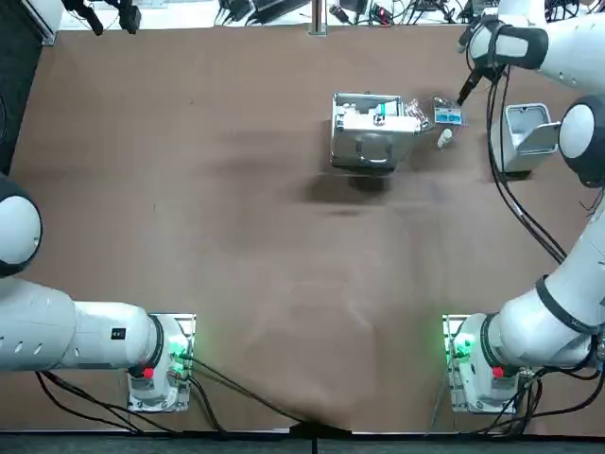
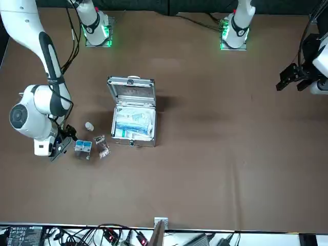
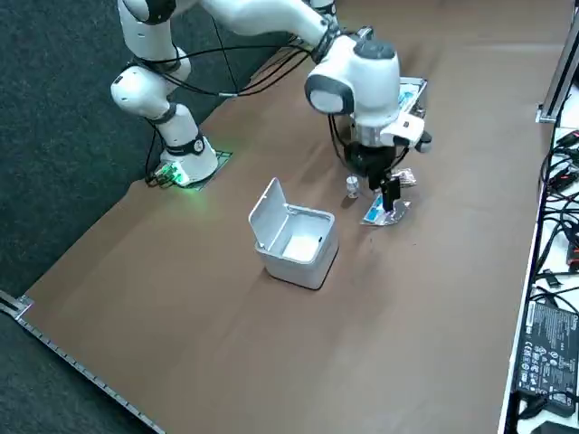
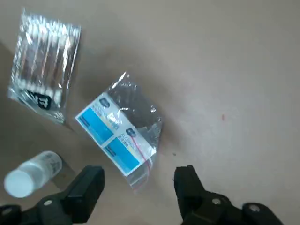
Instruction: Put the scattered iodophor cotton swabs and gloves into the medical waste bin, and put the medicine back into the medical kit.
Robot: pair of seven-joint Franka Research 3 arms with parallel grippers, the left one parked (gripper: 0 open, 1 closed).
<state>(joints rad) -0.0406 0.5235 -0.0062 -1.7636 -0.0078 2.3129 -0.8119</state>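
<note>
"Two containers on the brown table (image 1: 236,236), is that right? Start with the bigger one."

"That is the medical kit (image 1: 373,132), a silver metal case upper centre-right in the top view. Its lid is raised, and white and pale blue packs lie inside. The waste bin (image 1: 525,137) is smaller, a light grey box near the right edge of the same view. Its lid is tipped back and its mouth is open."

"Where is the right gripper (image 4: 138,180)?"

"It is between the kit and the bin, upper right in the top view, pointing down over the loose items. Its two dark fingers are spread apart and hold nothing. In the wrist view one corner of the blue-and-white packet (image 4: 123,133) lies in the gap between them."

"Describe that packet."

"It is a clear, crinkled bag with blue and white labelled panels inside, and it lies flat on the table. I cannot read the print."

"And beside it?"

"The swab packet (image 4: 44,63) lies near the blue-and-white packet, on the kit's side. It is a clear sleeve with a row of white-tipped sticks, and it does not touch the other packet."

"Smallest?"

"That is the bottle (image 4: 30,174), a small clear one with a white cap. It lies by itself near both packets, on the side towards the robot."
</note>
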